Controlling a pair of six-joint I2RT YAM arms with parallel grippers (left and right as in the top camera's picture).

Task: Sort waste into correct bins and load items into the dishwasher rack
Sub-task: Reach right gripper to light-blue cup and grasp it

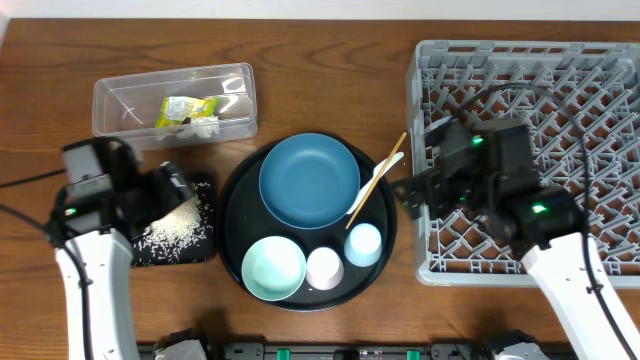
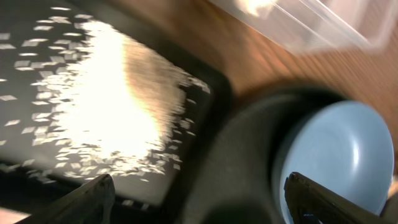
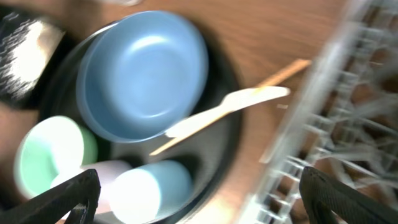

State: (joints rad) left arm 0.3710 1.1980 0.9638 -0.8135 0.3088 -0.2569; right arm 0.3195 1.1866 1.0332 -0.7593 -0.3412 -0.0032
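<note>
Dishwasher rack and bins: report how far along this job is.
Done: wrapper in the clear tub, rice on the black tray. In hand: nothing; left gripper and right gripper are open and empty. Remaining: blue bowl, mint bowl, pink cup, pale blue cup, chopstick and white utensil sit on the round tray; the rack shows nothing loaded.

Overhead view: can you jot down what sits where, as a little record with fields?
Rice: heaped on the shallow black tray
Wrapper: inside the clear tub
Round black tray: blue bowl, mint bowl, pink cup, pale blue cup, chopstick, white utensil
Rack: no dishes visible
Left jaws: open, above the black tray
Right jaws: open, empty
</note>
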